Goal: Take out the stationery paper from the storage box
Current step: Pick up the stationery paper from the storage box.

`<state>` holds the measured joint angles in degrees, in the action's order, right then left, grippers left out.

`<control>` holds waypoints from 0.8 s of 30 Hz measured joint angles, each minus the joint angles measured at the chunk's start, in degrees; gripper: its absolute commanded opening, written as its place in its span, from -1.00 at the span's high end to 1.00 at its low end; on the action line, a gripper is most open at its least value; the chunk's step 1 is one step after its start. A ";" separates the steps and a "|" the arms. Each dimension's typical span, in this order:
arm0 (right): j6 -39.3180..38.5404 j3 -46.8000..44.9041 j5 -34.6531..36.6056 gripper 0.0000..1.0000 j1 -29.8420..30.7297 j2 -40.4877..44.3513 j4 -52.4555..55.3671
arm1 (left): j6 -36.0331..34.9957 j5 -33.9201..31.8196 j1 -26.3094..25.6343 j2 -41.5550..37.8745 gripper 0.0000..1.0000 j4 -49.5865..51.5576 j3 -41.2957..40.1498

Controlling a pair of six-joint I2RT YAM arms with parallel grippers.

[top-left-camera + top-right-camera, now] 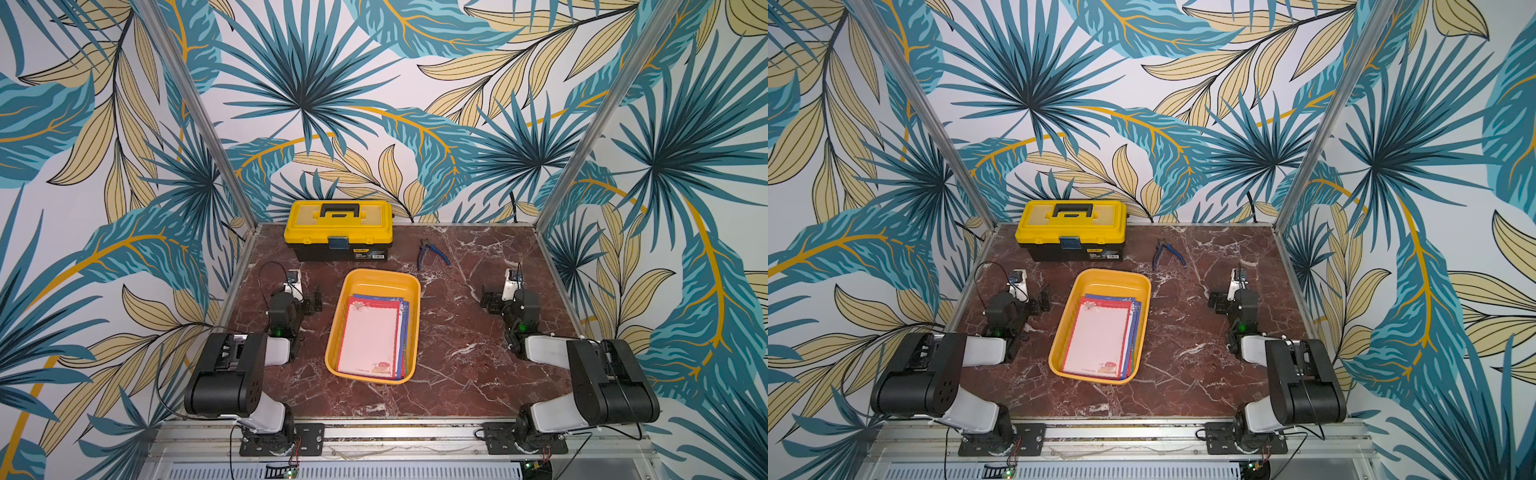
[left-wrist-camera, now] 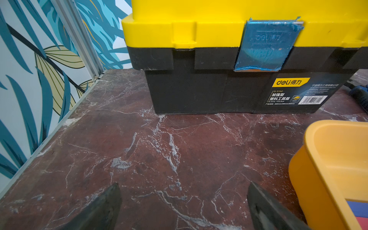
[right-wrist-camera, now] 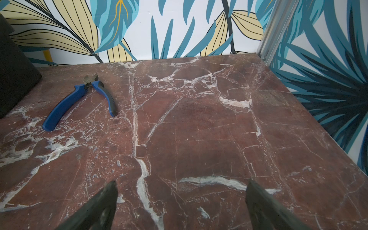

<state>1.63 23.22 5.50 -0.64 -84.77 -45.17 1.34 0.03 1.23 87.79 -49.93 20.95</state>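
Several sheets: the stationery paper (image 1: 368,336) lies fanned and flat inside the storage box (image 1: 380,273), red-bordered sheet on top, blue edges showing beneath.
box position: mid-table (image 1: 457,353), between both arms.
left gripper (image 2: 183,191): spread wide, empty, near the box's far corner.
right gripper (image 3: 182,187): spread wide, empty, well apart from the box.
step in hand: approach; probably best to descend on an exposed sheet edge, since flat paper resists pinching, and steady the box.
behind: toolbox (image 1: 338,232) and pliers (image 1: 432,253), to be avoided.
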 measured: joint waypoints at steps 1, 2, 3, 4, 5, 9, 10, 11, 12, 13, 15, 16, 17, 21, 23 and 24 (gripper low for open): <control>0.00 0.00 0.00 -0.99 0.00 0.00 0.00 | 0.00 -0.04 0.00 0.00 -0.99 0.00 0.00; 0.02 0.00 0.00 -0.99 0.00 0.00 0.00 | 0.00 -0.09 0.00 0.00 -0.99 0.00 0.00; 0.02 0.00 0.00 -0.99 0.00 0.00 0.00 | 0.00 -0.11 0.00 0.00 -0.99 0.00 0.00; 0.02 0.02 0.00 -0.99 0.00 0.00 0.00 | 0.00 -0.17 0.00 0.00 -0.99 0.00 0.00; 0.02 0.04 0.00 -0.99 0.00 0.00 0.00 | 0.02 -0.22 0.00 0.00 -0.99 0.00 0.00; -0.04 0.04 0.02 -0.92 0.00 0.00 -0.04 | 0.24 -0.63 0.00 0.00 -0.83 -0.02 0.00; -0.09 0.07 0.07 -0.87 0.00 0.07 0.04 | 0.42 -1.29 0.00 -0.02 -0.81 -0.02 0.00; -0.13 0.26 0.31 -0.84 0.02 0.57 1.03 | 0.70 -2.36 0.02 -0.11 -0.78 0.00 0.00; 0.09 0.94 0.92 -0.79 0.04 1.68 3.65 | 1.03 -3.41 0.04 -0.48 -0.75 0.04 -0.02; 0.68 2.03 1.68 -0.75 0.11 3.13 7.13 | 1.05 -4.09 0.07 -1.18 -0.72 0.26 -0.07; 2.84 6.78 4.09 -0.69 0.15 7.76 17.07 | 1.36 -5.51 0.09 -5.44 -0.70 0.44 -1.20; 3.72 9.03 4.59 -0.65 0.15 9.55 20.39 | 1.66 -6.27 0.09 -8.39 -0.69 0.44 -2.16; 4.98 11.80 4.85 -0.61 0.15 11.78 24.17 | 2.19 -7.02 0.04 -12.41 -0.68 0.37 -3.56; 10.71 19.65 1.53 -0.53 0.72 18.43 35.93 | 5.53 -7.78 -0.48 -29.49 -0.63 0.24 -8.68; 13.14 21.73 -0.83 -0.53 2.08 19.52 40.92 | 7.58 -7.08 -1.20 -37.09 -0.63 0.44 -10.23; 14.14 22.60 -1.88 -0.53 3.32 19.54 43.43 | 8.79 -6.10 -1.81 -40.74 -0.62 0.74 -10.62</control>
<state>15.77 45.82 3.62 2.68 -65.23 -1.74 10.13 -6.07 -0.58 47.05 -49.19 10.33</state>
